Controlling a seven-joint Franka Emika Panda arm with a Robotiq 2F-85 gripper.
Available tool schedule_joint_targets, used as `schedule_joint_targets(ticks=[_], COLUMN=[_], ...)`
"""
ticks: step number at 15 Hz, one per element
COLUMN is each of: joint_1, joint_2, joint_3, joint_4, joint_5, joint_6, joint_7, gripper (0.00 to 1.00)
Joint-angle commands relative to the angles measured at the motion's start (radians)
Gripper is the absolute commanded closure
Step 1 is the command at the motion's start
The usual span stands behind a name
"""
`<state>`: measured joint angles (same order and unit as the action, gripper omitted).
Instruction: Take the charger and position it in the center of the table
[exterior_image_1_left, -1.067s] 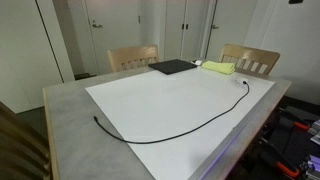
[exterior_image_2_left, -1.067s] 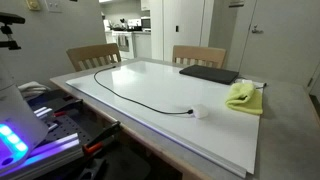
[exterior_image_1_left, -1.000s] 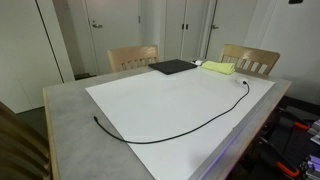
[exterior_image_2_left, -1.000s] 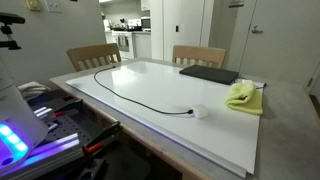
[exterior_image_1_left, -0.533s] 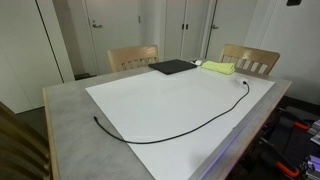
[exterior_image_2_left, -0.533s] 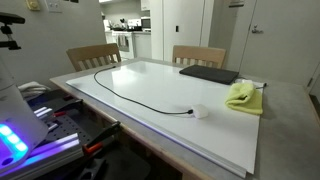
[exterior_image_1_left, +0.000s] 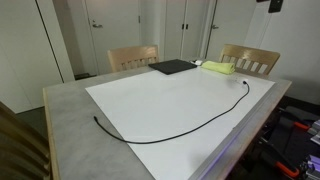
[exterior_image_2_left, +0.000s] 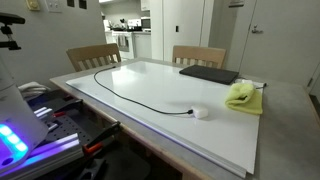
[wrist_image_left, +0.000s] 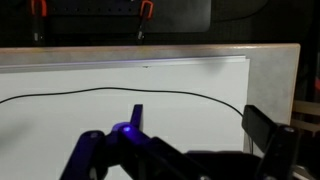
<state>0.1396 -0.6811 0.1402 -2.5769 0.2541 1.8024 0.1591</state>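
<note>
charger (wrist_image_left: 110, 90): stretched across the table (wrist_image_left: 272, 75), beyond the jaws, touching neither
gripper (wrist_image_left: 175, 140): jaws wide apart, empty

No readable text, labels, brands or numbers in any of my views. Nothing legible on the table (exterior_image_1_left: 62, 105) or its white sheet (exterior_image_1_left: 170, 100). Pictures too coarse for fine print.

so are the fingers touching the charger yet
apart: the wrist view shows the charger lying well ahead of the open fingers, with a plain gap between them
</note>
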Motion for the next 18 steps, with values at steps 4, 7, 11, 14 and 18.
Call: schedule_joint_targets(ticks=[4, 7, 11, 14, 18], joint_1=[0.029, 0.054, 0.085, 0.094, 0.097], joint_2=[0.193, 0.244, 0.305, 0.273, 0.283], joint_3=[0.052, 0.076, 0.095, 0.091, 0.092], joint_4=[0.108, 0.127, 0.142, 0.116, 0.119], joint_5=[-0.020, -0.023, -0.018, -0.006, -0.011], joint_6=[0.010, 0.027, 0.063, 0.053, 0.045], joint_7=[-0.040, -0.052, -0.081, -0.070, -0.083], gripper=[0.00, 0.00, 0.00, 0.00, 0.00])
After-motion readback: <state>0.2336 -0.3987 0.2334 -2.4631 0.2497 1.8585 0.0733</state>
